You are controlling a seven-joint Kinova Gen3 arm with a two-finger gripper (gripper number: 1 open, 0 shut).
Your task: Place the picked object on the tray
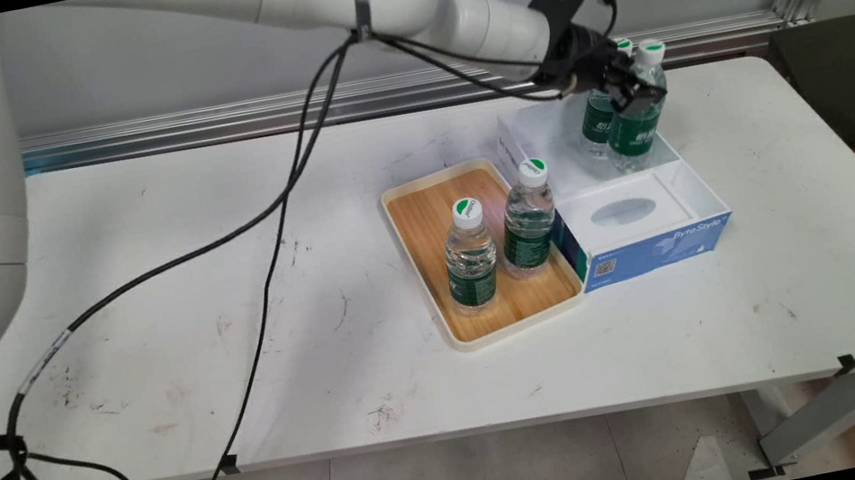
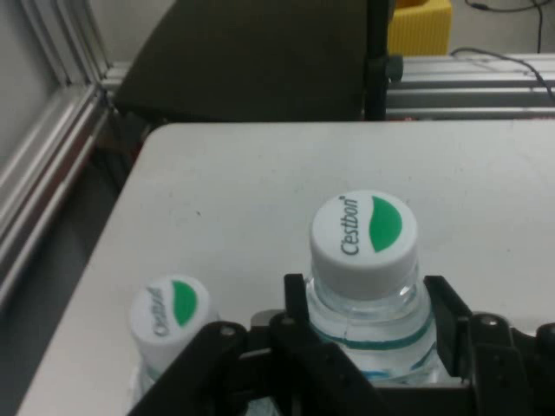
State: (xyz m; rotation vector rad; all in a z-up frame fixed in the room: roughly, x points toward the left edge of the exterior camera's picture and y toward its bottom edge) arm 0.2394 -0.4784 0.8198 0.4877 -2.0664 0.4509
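Note:
My gripper (image 1: 635,90) (image 2: 368,299) is at the table's back, right of centre, shut on the neck of a clear water bottle (image 1: 639,131) (image 2: 364,232) with a green label and white cap. That bottle stands in the open rear part of a white and blue box (image 1: 655,250). A second, matching bottle (image 1: 597,120) (image 2: 169,312) stands close beside it in the same compartment. Left of the box lies a wooden tray (image 1: 413,234) with a cream rim. It holds two more bottles, one at the front (image 1: 471,259) and one against the box (image 1: 528,219).
Black cables (image 1: 263,294) hang from the arm across the table's left half. An aluminium rail (image 1: 200,126) runs along the back edge. A dark chair (image 1: 851,73) (image 2: 251,61) stands just past the right end of the table.

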